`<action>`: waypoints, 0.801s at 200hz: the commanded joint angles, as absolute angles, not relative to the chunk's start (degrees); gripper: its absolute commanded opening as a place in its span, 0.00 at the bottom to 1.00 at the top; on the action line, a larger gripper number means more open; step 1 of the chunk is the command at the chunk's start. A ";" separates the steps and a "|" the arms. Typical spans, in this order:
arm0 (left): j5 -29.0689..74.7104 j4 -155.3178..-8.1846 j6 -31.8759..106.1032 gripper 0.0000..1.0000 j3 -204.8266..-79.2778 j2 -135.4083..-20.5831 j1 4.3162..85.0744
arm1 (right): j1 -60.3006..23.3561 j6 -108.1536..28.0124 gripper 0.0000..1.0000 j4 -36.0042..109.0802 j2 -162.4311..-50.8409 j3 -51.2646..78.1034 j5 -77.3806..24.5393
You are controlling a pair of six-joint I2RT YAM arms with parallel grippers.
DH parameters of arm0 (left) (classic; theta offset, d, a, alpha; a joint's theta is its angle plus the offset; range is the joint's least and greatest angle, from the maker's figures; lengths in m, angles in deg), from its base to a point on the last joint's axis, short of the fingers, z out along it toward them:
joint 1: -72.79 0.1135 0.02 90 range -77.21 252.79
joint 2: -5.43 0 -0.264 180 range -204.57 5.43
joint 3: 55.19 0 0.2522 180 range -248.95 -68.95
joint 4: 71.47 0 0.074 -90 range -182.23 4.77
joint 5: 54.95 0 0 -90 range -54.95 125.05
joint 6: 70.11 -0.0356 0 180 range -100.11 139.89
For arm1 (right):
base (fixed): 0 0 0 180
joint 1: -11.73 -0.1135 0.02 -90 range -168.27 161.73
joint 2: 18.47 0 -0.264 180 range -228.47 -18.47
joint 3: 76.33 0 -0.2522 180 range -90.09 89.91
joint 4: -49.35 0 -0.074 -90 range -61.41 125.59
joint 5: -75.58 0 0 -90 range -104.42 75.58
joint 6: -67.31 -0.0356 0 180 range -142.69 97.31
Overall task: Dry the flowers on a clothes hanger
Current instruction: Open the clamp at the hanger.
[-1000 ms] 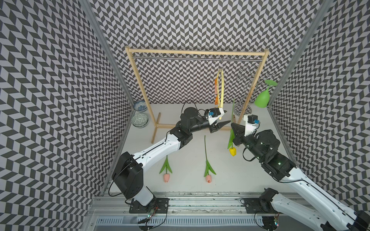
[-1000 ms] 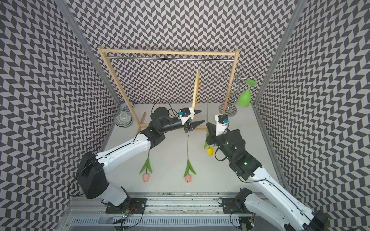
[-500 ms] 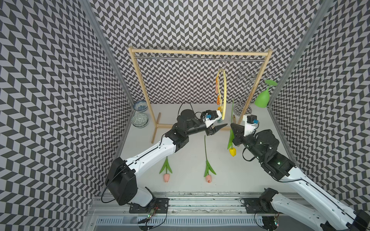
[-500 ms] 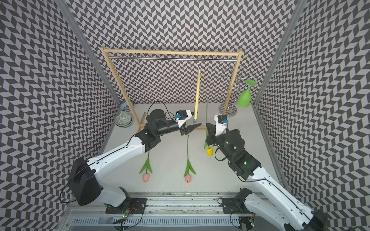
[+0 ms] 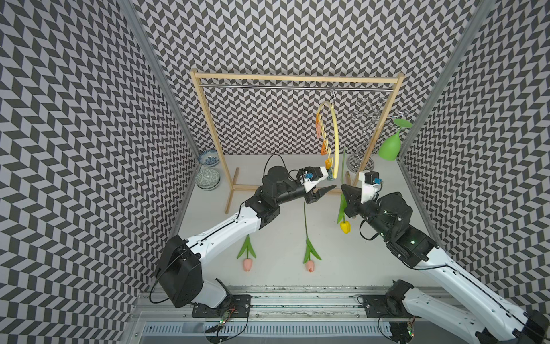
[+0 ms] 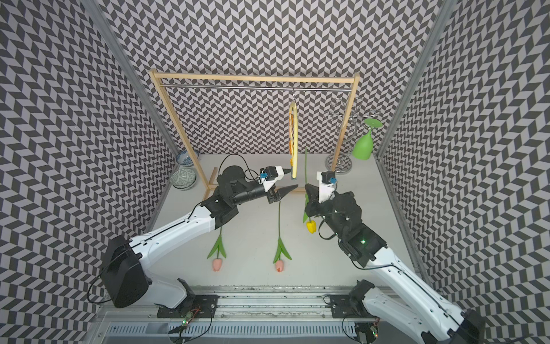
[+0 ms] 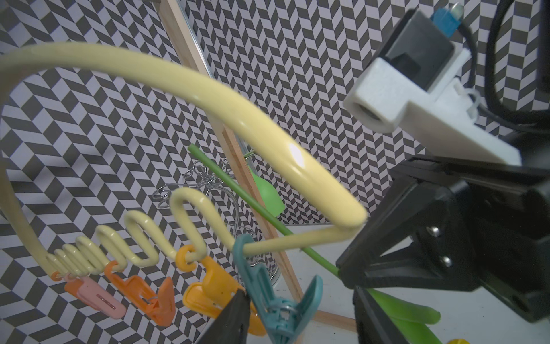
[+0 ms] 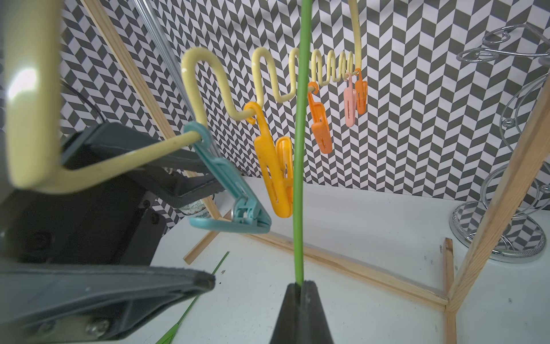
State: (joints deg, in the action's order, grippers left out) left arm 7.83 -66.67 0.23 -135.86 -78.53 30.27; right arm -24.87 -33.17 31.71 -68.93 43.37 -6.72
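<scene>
Hanger [image 5: 336, 140] now less edge-on, near left pincer [image 5: 331, 181]

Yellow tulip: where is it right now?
In both top views the yellow tulip hangs bloom-down right of centre, stem pinched in the right gripper, just beside the lower end of the clothes hanger.

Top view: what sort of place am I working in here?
Likely a staged robot test cell, not a home: chevron-patterned walls on three sides, a metal mounting rail in front, a rack holding one hanger.
</scene>
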 commanded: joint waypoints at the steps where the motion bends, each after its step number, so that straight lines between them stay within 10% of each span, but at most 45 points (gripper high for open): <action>1: 8.22 -64.65 0.98 0.55 -135.59 -77.43 29.83 | -25.01 -32.79 0.00 33.59 -69.01 43.42 -7.30; 160: 9.06 -63.99 3.20 0.62 -139.31 -81.63 28.74 | -25.01 -32.72 0.00 34.04 -69.22 43.50 -9.42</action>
